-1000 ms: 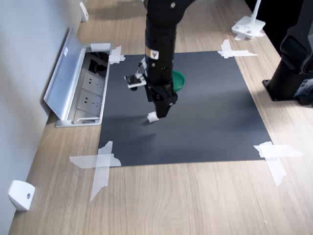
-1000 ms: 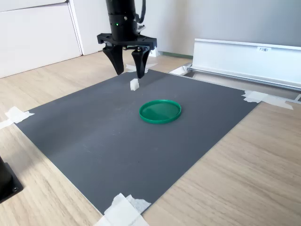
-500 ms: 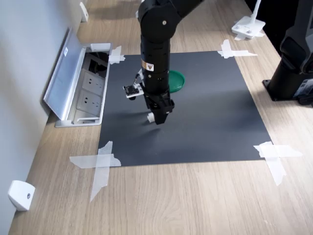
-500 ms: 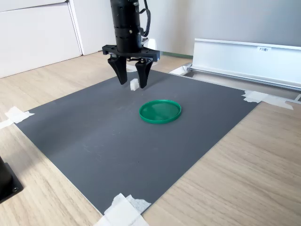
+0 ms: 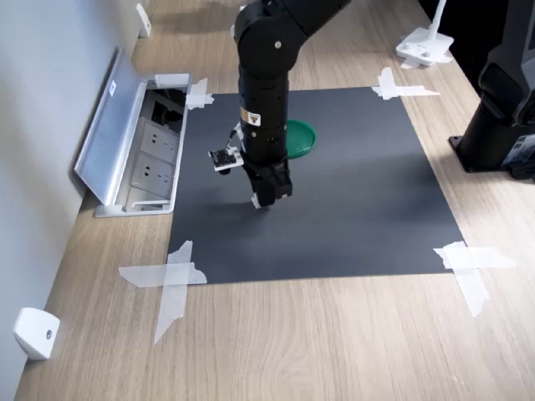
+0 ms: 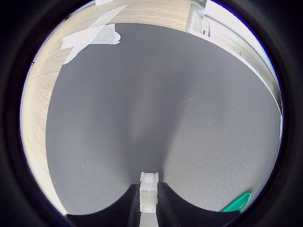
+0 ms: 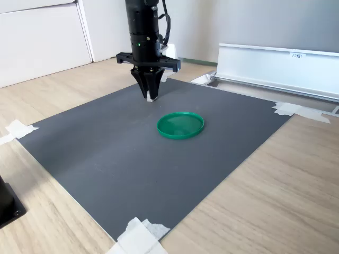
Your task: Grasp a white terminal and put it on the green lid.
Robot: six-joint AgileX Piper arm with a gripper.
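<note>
Wrist view shows my gripper clamped on the white terminal, near the green lid, ready for lifting.

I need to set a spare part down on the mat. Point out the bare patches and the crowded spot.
The black mat is bare from the green lid to its taped corners, toward the first exterior view's right and near edge. It is crowded only where the gripper pinches the white terminal, beside the lid.
</note>
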